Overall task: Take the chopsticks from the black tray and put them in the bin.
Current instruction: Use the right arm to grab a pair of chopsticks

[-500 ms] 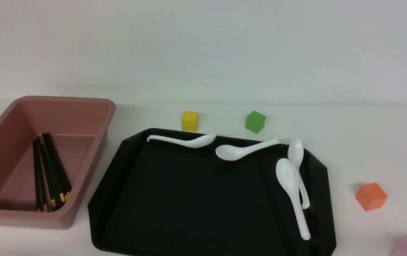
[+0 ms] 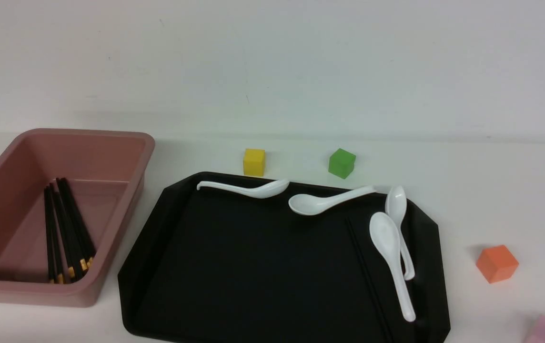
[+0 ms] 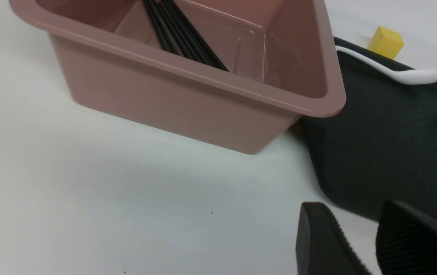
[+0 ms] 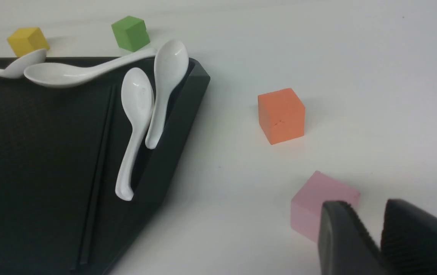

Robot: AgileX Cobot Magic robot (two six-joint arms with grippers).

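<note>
The left gripper has its two black ribbed fingertips only slightly parted, a slim gap between them, and nothing is held. It hangs over bare white table, near a corner of the bin and the edge of the black tray. The right gripper is the same: a narrow slit between the pads, empty, above the table just beside a pink cube. Whether it touches the cube I cannot tell. Neither gripper shows in the front view.

Taking the tray as the clock's centre in the front view, the dusty-pink bin sits at 9 o'clock, close to the tray. A bundle of chopsticks, black with gold bands at the near ends, lies on its floor. A single chopstick lies flat on the tray's right part, running from about 12 toward 5 o'clock, hard to see against the black. Beside it at 3 o'clock lie two white soup spoons, one overlapping the other. Two more rest along the far rim. A yellow cube stands at 12 o'clock, a green cube at 1, and an orange cube at 3. The pink cube is at 4.
</note>
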